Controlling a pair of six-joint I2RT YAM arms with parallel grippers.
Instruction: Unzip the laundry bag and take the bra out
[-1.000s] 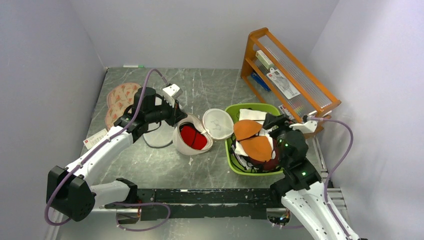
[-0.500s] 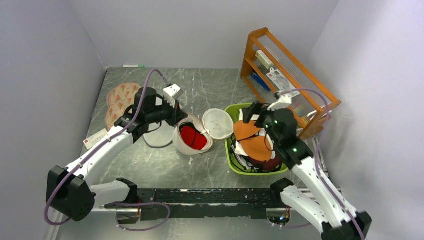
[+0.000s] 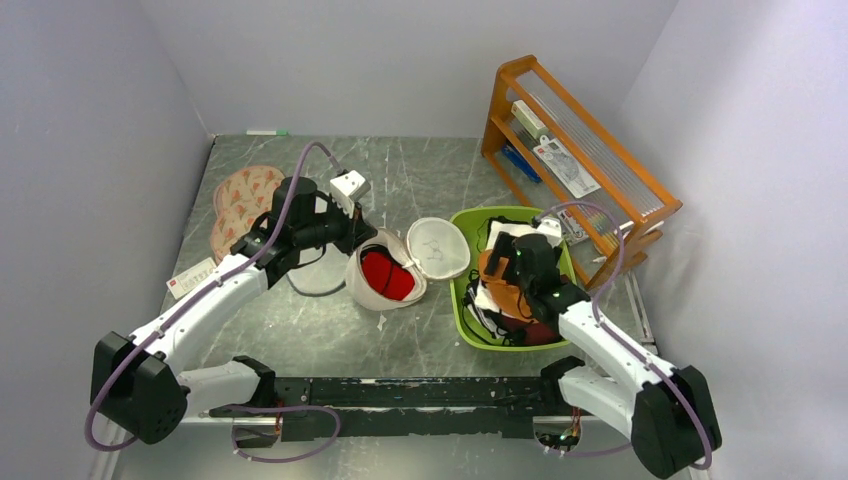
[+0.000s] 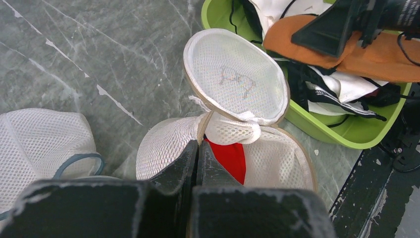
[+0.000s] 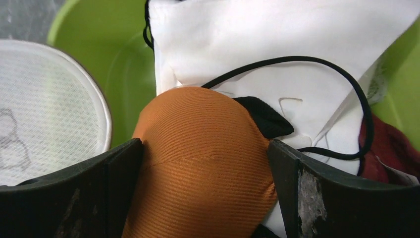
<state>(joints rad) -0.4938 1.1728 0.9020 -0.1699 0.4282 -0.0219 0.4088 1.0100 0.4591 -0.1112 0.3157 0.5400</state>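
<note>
Right gripper (image 5: pixel 204 148): jaws wide, one finger on either side of an orange cup of the bra (image 5: pixel 198 193), not clamping it. The bra lies in the green basin (image 4: pixel 322 130) at the right of the surface (image 3: pixel 420 180). It rests on a white cloth (image 5: pixel 277 44) that has a thin black strap (image 5: pixel 297 58) looped over it. Dark maroon cloth (image 5: pixel 391 144) at the basin's right side.

Left gripper (image 4: pixel 198 148): jaws closed, pinching the rim of the laundry bag (image 4: pixel 237 84) on its lower half. The bag sits mid-surface, just left of the basin, unzipped. Its lid is hinged up and tilted toward the basin. Lid edge is touching or overlapping the basin rim, can't tell which. Red fabric (image 4: pixel 228 158) shows inside the open lower half.

White mesh bag (image 4: pixel 44 144) just left of the laundry bag. Farther back-left: pink patterned bag (image 3: pixel 240 195). Back-right: wooden rack (image 3: pixel 640 168) behind the basin.
</note>
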